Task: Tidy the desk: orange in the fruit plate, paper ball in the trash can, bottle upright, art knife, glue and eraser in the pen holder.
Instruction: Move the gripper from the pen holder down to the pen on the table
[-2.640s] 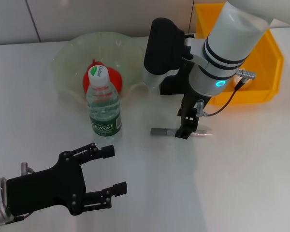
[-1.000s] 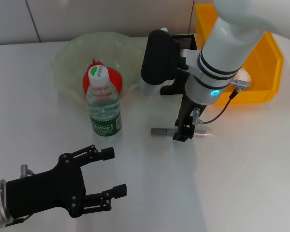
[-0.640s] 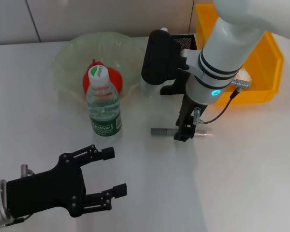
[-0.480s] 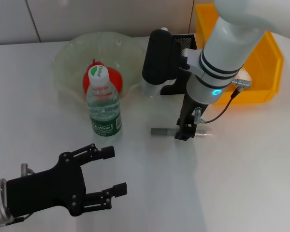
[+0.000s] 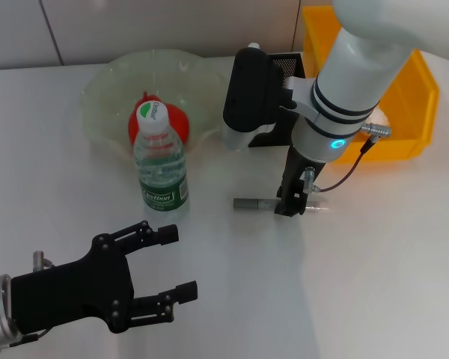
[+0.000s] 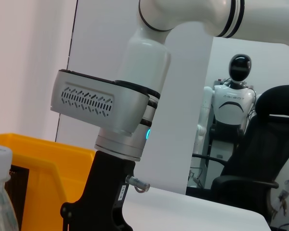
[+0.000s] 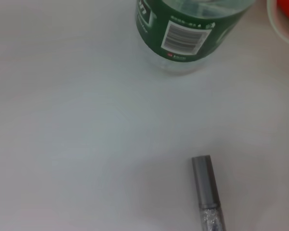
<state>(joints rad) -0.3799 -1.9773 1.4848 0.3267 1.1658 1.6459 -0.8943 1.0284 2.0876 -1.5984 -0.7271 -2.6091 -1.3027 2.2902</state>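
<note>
While my right pincer (image 5: 289, 206) stands on the art knife (image 5: 251, 203) on the white table (image 5: 374, 254), right of the upright bottle (image 5: 161, 161), I cannot tell its grip. Left pincer (image 5: 159, 273) hovers spread, nearer me. Only the left wrist view shows a parked humanoid (image 6: 229, 103) and chair (image 6: 260, 159).

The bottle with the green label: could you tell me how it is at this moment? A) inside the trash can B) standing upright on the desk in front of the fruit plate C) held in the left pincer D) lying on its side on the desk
B: the bottle stands cap-up on the desk, just in front of the fruit plate, with neither pincer touching it.
</note>
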